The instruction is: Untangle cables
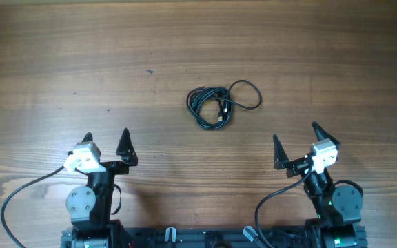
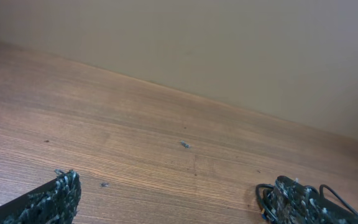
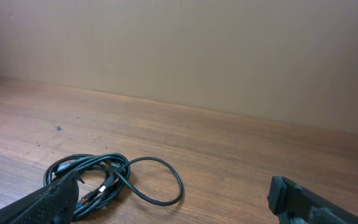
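The cables [image 1: 220, 110] lie on the wooden table [image 1: 47, 55] near its middle, a little toward the right edge and well clear of every edge. They are thin black cords wound into one tight bunch of several overlapping turns. A single looser loop swings out of the bunch on its right side, toward the far edge. Inside the coil a short plug end with a paler spot shows among the strands. How many cords make up the bunch cannot be told.

From the right wrist the cables [image 3: 114, 180] sit low and left, flat on the wood, the loose loop curving out to the right. From the left wrist only a few strands [image 2: 261, 194] peep out behind the right-hand finger at the bottom of the view.

Both arms stand at the near edge, apart from the bunch. The left gripper [image 1: 107, 134] has its fingers spread wide with nothing between them. The right gripper [image 1: 295, 132] is likewise spread wide, gripping nothing, and stands nearer to the cables.
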